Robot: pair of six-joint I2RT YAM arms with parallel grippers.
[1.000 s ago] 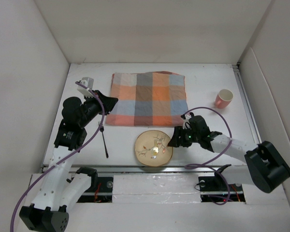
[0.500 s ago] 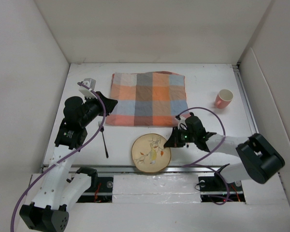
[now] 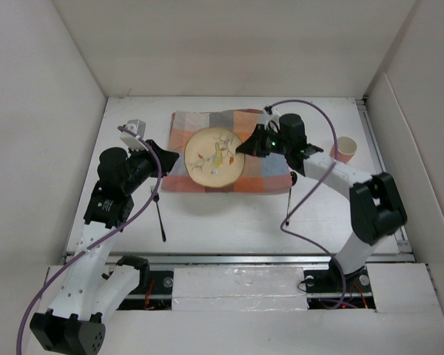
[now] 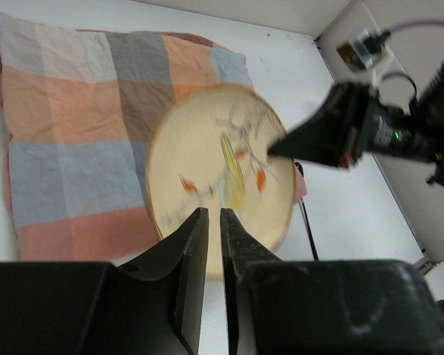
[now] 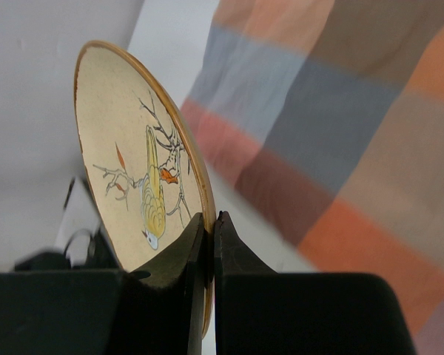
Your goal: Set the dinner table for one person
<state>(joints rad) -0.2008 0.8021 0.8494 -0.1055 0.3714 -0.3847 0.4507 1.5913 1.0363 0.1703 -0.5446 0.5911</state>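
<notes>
One item of the setting is nearly home; the rest lies loose. Right fingers (image 5: 195, 248) are pinching the rim of the plate (image 3: 213, 157), holding it over the left-centre of the checked placemat (image 3: 263, 174). It's not down on the cloth yet. Left fingers (image 4: 192, 244) hang by the mat's left edge, all but pressed together w/ a slit btwn them and nothing in it. The white worktop (image 3: 229, 222) spreads out under everything, mat lying toward its far side.

Left to do, as I judge it:
- Let go of the plate.
- Bring in the dark fork (image 3: 160, 214) lying near the left arm.
- Bring in the thin dark utensil (image 3: 290, 200) just off the mat's near-right corner.
- Bring in the pink cup (image 3: 345, 150), standing well apart at right.

Approx a quarter done, I'd say.
</notes>
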